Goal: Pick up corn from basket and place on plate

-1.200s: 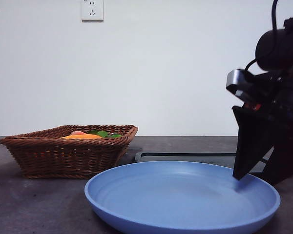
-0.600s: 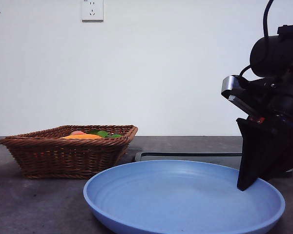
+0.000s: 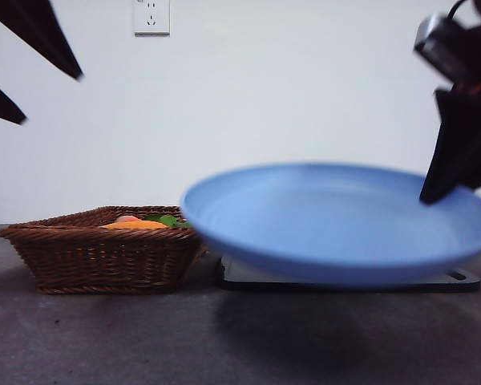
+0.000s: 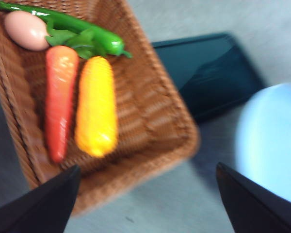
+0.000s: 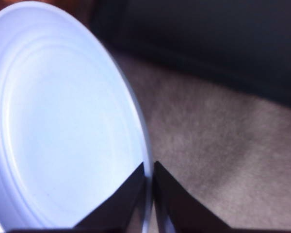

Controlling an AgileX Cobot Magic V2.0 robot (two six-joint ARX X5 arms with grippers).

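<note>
The light-blue plate (image 3: 337,224), a second ago flat on the tabletop (image 3: 144,337), now hangs in the air over the black tray (image 3: 465,282), its rim pinched by the right end effector (image 5: 149,170) at 3 o'clock. The left end effector (image 4: 145,204), spread wide, has come above the wicker basket (image 4: 150,121), where the corn (image 4: 96,112) lies beside a carrot (image 4: 59,97). Picking looks imminent.

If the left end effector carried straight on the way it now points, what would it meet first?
Probably the near rim of the basket, which lies between the open left end effector and the corn; depth is unclear, so it may reach bare table first.
</note>
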